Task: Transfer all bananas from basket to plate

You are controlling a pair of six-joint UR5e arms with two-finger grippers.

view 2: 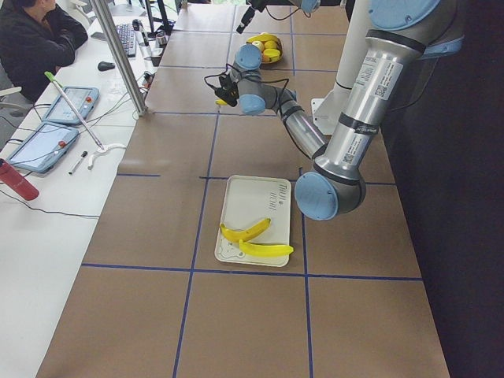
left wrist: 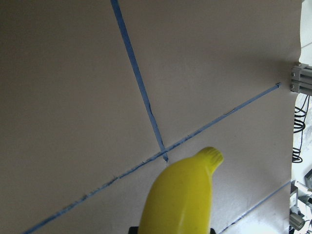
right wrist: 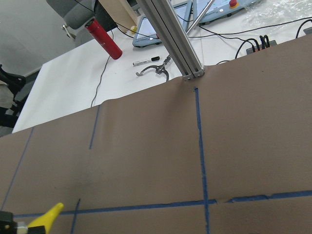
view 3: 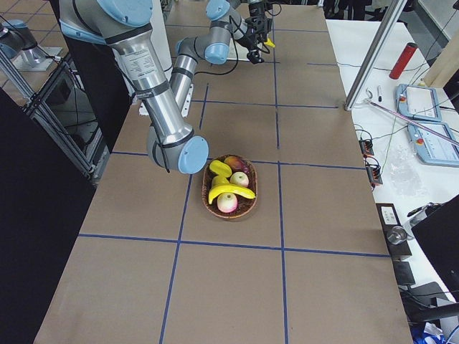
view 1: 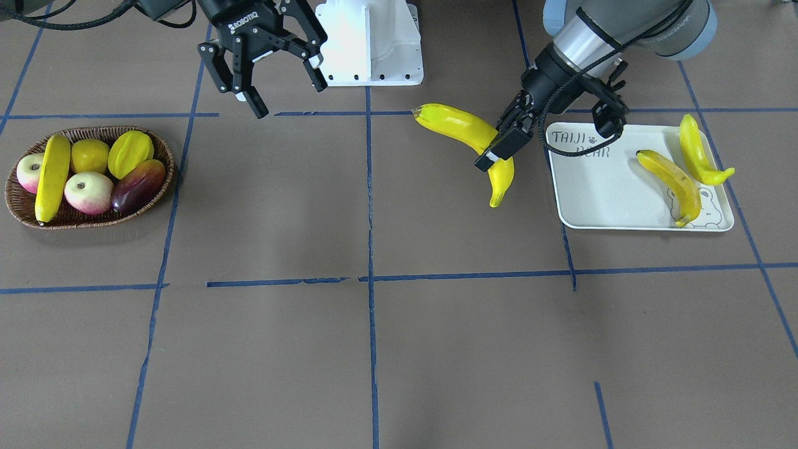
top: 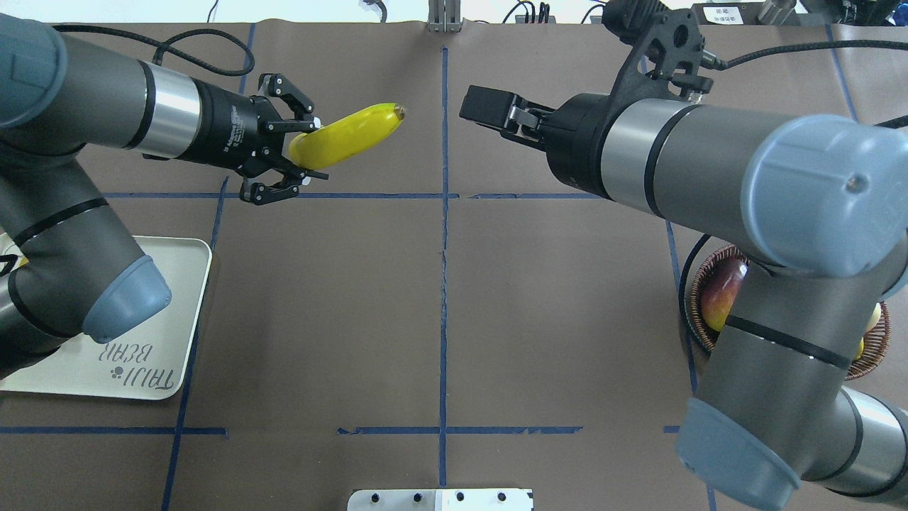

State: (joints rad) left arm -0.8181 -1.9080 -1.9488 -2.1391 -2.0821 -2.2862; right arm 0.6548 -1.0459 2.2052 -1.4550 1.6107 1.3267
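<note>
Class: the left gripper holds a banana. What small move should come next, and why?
Probably carry the left gripper sideways over the bare part of the plate: its banana hangs beside the plate, not over it, and two bananas already lie at the far end.

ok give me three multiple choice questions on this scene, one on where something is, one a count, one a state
1. The banana that is outside both the basket and the plate is:
A. lying loose, unheld
B. held by the left gripper
C. hanging from a cable

2. How many pieces of fruit lie on the plate?
A. none
B. one
C. two

3. The right gripper is:
A. open, holding nothing
B. shut on a banana
C. shut, holding nothing

Answers:
1 B, the left gripper is shut on the banana, just short of the plate.
2 C, two bananas lie at the plate's far end from the gripper.
3 A, its jaws are spread with nothing between them.
</note>
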